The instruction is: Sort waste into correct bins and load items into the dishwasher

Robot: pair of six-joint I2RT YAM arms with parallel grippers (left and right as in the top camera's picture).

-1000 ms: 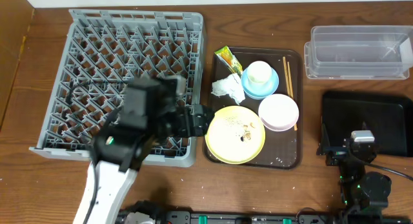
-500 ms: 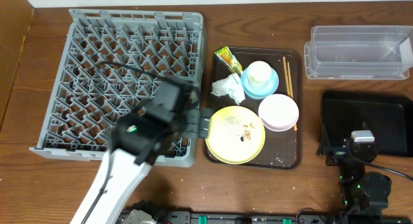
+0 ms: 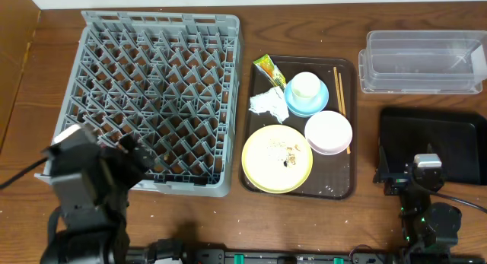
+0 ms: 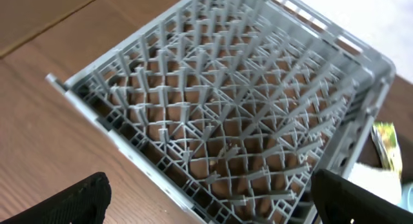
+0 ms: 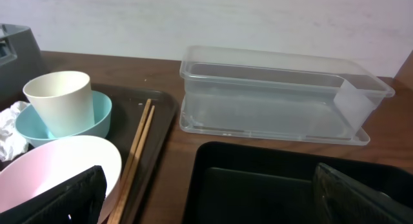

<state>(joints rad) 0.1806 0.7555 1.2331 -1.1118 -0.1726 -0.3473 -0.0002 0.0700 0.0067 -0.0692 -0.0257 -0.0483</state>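
Grey plastic fills the left half of the wooden bench [image 3: 30, 218]. That's the large square grey dish rack [image 3: 152, 97], pegs upright, its back wall close to the far edge. The left gripper [image 4: 210, 201] hangs by the rack's near-left corner with its jaws spread wide and nothing in them.

Centre bench, the dark-brown serving tray [image 3: 346, 189] carries the lot. The round yellow plate [image 3: 277, 158] lies at its near-left, with pale rice-like crumbs [image 3: 285, 150] scattered across it. The pale pinkish-white bowl [image 3: 329, 132] sits just to the plate's right, rims meeting. Behind them is the light-blue saucer [image 3: 321, 101], with the small cream cup [image 3: 305, 86] upright in it. The crumpled white paper napkin [image 3: 268, 103] presses against the saucer's left side. The long yellow-green snack wrapper [image 3: 269, 69] lies beyond the napkin, towards the tray's far-left corner. The pair of thin wooden chopsticks [image 3: 339, 89] runs along the tray's right side, just beside the saucer.

In the far-right corner stands the clear rectangular plastic tub [image 3: 422, 62]. The shallow black rectangular bin [image 3: 449, 142] lies in front of it along the right edge. The right gripper [image 5: 210, 198] sits low at the bin's near-left side, jaws wide apart and gripping nothing.
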